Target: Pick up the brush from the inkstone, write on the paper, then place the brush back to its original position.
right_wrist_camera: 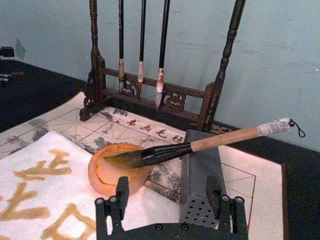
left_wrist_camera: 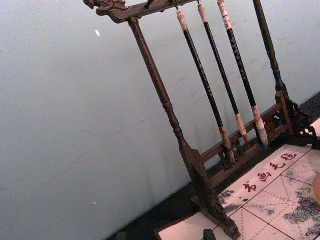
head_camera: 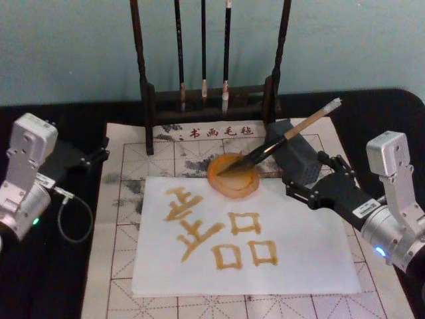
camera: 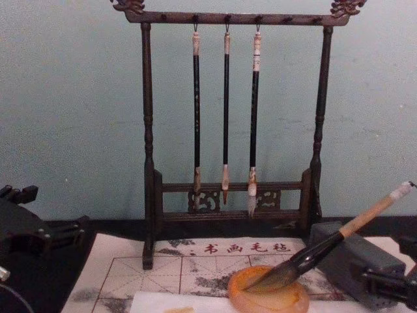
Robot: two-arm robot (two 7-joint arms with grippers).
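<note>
- While the tan-handled, dark-tufted brush (head_camera: 282, 138) lies at frame centre, tuft in the round amber inkstone (head_camera: 234, 176) and handle on the grey perforated block (head_camera: 297, 156), the white paper (head_camera: 305, 256) already bears ochre characters.
- Right gripper (right_wrist_camera: 167, 195), lower centre, stands wide and empty; replacement appears done, so retreat is next.
- Left gripper (head_camera: 99, 151) sits parked at left; it is wide open.
- The dark wooden brush rack (head_camera: 149, 100) crowds the top edge; open room lies lower right.

Silver-grey boxy arms (head_camera: 25, 174), black grippers (right_wrist_camera: 170, 200) (a looping grey cable (head_camera: 73, 216) at the left wrist).
</note>
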